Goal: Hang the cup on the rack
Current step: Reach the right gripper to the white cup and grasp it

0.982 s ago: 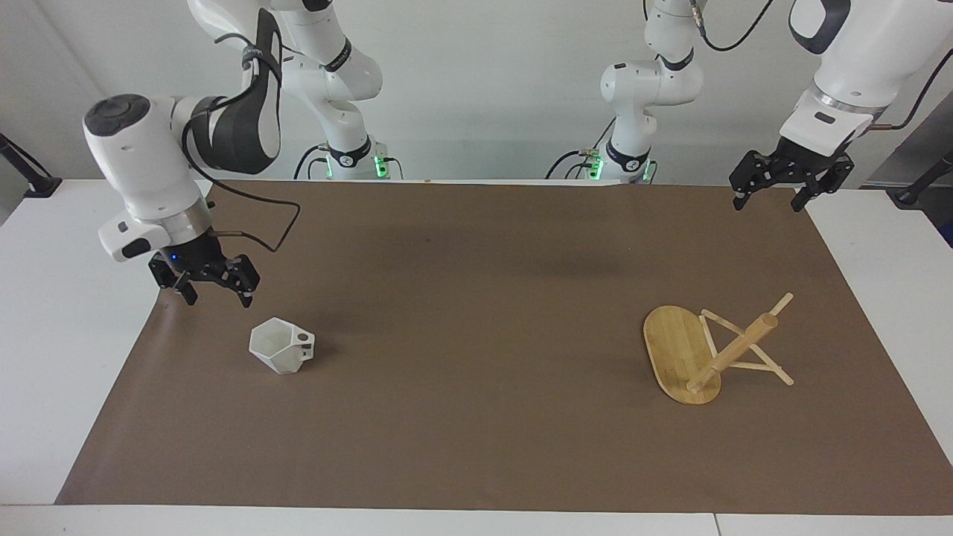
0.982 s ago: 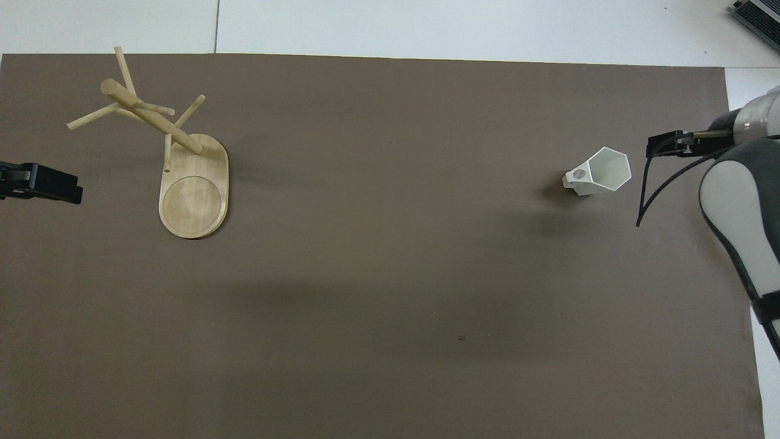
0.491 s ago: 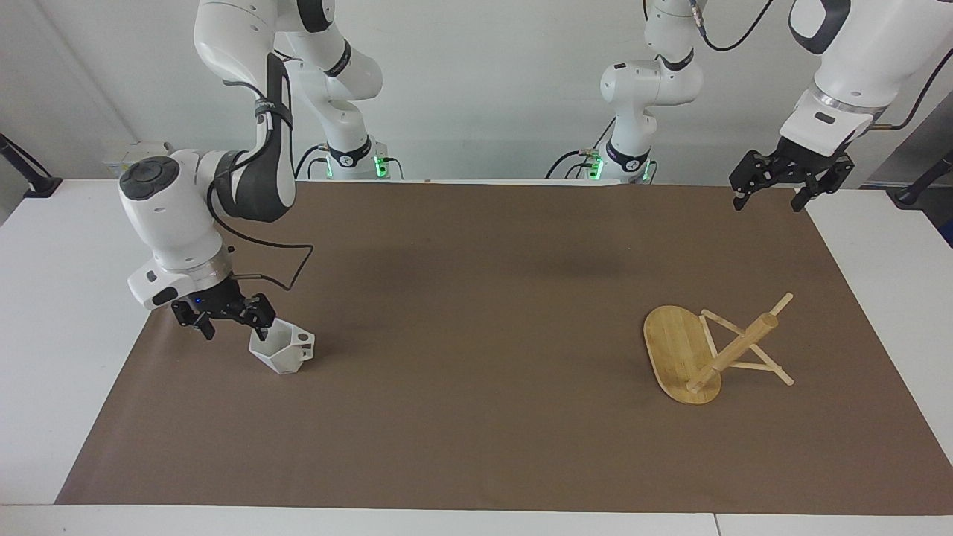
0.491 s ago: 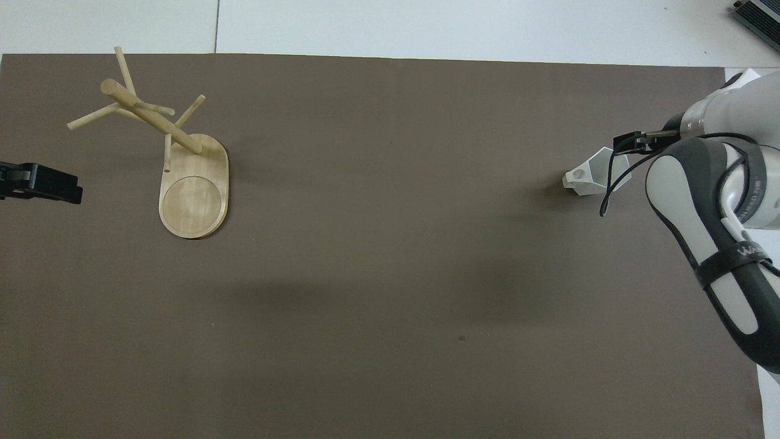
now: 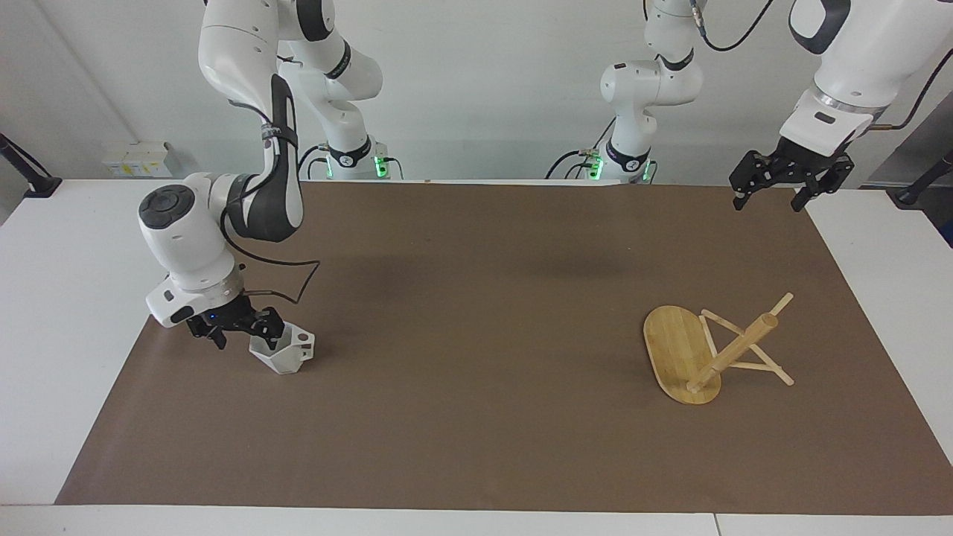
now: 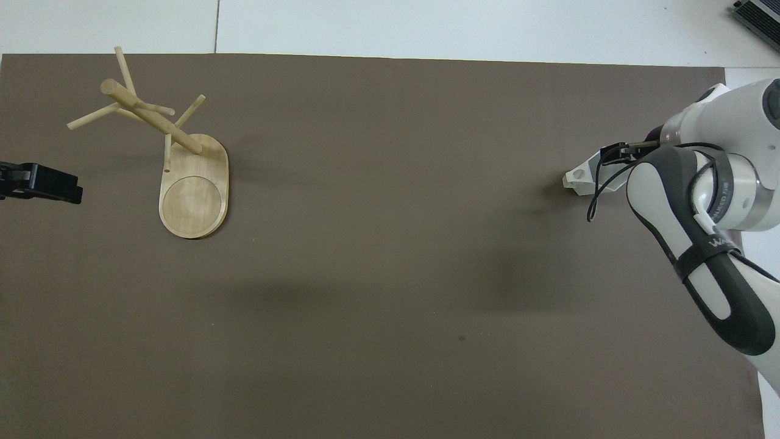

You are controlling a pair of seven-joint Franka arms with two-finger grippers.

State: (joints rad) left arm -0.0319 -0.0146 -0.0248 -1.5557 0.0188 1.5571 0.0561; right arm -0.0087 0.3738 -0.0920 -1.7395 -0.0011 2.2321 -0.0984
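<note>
Cup [image 5: 283,352]: on the counter [image 5: 476,447], toward the right arm's end. Rack [image 5: 711,350]: standing upright, at the cup's 3 o'clock in the facing view.
Risk: a rim grip may skid the light cup.
Right tool [image 5: 238,329]: open, astride the cup rim, holding nothing.
Left tool [image 5: 770,186]: open, empty, waiting.

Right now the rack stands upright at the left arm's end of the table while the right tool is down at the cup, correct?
Yes. The rack is upright, its base flat on the mat and its post standing up, as the facing view shows. The rest holds: the right tool is at the cup.
</note>
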